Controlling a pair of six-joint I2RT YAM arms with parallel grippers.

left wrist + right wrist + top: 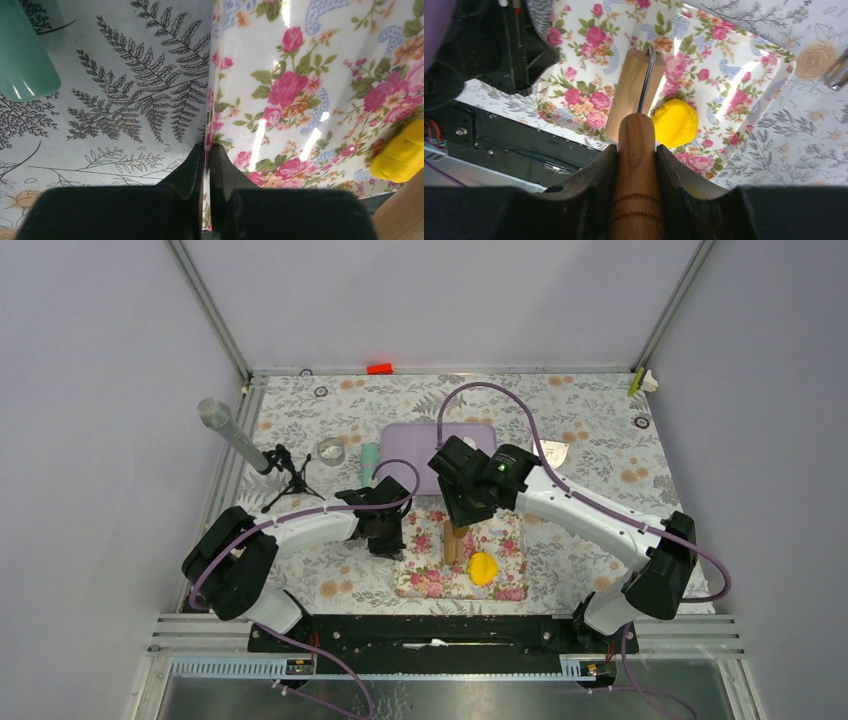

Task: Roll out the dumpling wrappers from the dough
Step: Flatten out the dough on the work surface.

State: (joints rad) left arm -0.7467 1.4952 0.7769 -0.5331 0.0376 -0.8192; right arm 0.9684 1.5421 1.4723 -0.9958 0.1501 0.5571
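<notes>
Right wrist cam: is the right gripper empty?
No: the right gripper is clamped on the round handle of the light-brown wooden rolling pin.

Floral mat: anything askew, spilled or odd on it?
Nothing spilled or damaged. One oddity: the left gripper has its jaws shut on the floral mat at its left edge, apparently pinching it. The right gripper holds the rolling pin beside the dough, not on it.

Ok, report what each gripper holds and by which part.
Right gripper: rolling pin, by its handle. Left gripper: floral mat, pinched at its edge.
</notes>
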